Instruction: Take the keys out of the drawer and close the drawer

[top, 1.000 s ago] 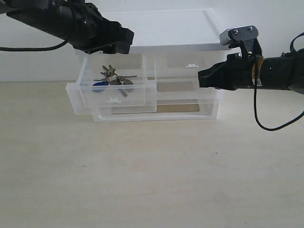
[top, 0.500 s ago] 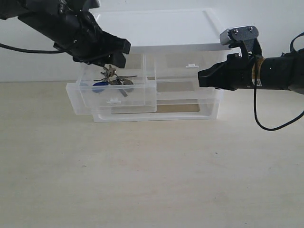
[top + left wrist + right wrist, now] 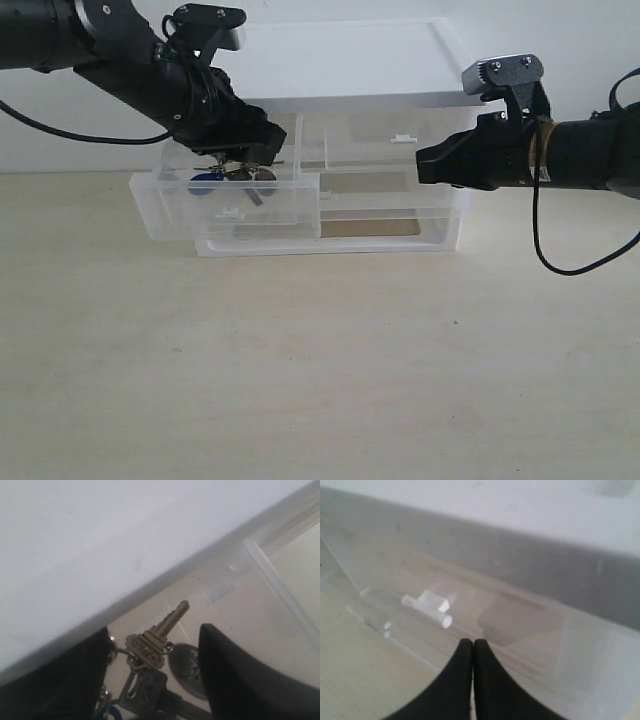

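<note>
Keys (image 3: 236, 175) (image 3: 150, 647) lie in the drawer (image 3: 165, 212), right under the L gripper (image 3: 243, 160) (image 3: 155, 630), btwn its two fingers, one finger on either side of the bunch. Drawer sticks out fwd of the unit (image 3: 345, 60); L gripper dips into it from above. Full-width drawer (image 3: 330, 244) sits lower, below that gripper. Twin upper drawer (image 3: 390, 160) lies btwn the two grippers, its tab handle (image 3: 427, 602) near the R gripper (image 3: 424, 166) (image 3: 472, 643), ahead of its tips. R gripper hangs at the unit's right end, above the table (image 3: 300, 380). Unit stands on the table.

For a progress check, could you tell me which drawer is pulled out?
The upper left drawer, holding the keys; the upper right drawer and wide lower drawer sit further back.
</note>
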Motion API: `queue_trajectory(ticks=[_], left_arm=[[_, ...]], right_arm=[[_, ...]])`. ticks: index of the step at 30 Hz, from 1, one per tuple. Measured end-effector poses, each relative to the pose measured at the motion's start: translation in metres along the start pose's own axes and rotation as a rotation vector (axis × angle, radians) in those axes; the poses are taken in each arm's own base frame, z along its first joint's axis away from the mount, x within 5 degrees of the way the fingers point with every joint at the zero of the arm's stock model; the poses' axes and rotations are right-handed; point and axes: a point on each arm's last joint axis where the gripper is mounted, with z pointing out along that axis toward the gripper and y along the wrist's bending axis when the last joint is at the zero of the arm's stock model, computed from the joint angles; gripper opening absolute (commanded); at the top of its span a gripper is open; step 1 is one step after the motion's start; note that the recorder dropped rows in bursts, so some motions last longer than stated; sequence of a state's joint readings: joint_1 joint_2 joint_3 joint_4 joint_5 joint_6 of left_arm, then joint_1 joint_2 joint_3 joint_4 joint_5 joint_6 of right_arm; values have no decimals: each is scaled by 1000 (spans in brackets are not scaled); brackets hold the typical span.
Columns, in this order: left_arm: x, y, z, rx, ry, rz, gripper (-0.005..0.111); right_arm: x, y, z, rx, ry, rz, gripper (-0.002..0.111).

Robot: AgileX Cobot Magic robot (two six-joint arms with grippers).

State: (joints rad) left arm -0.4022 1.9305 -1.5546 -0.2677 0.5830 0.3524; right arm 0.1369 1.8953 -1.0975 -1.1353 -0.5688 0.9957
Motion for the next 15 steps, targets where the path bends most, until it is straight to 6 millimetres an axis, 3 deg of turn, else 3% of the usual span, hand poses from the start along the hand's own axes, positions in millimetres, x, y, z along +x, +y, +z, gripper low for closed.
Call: queue_trajectory(ticks=[9,11,15], left_arm=[[3,2,7,-49,45,62,48],[3,2,9,-74,67,69,38],[0,6,9,-104,80,53,6]], right_arm=[[0,1,0,-1,0,2,0],[0,1,0,-1,0,2,0],[0,1,0,-1,0,2,0]])
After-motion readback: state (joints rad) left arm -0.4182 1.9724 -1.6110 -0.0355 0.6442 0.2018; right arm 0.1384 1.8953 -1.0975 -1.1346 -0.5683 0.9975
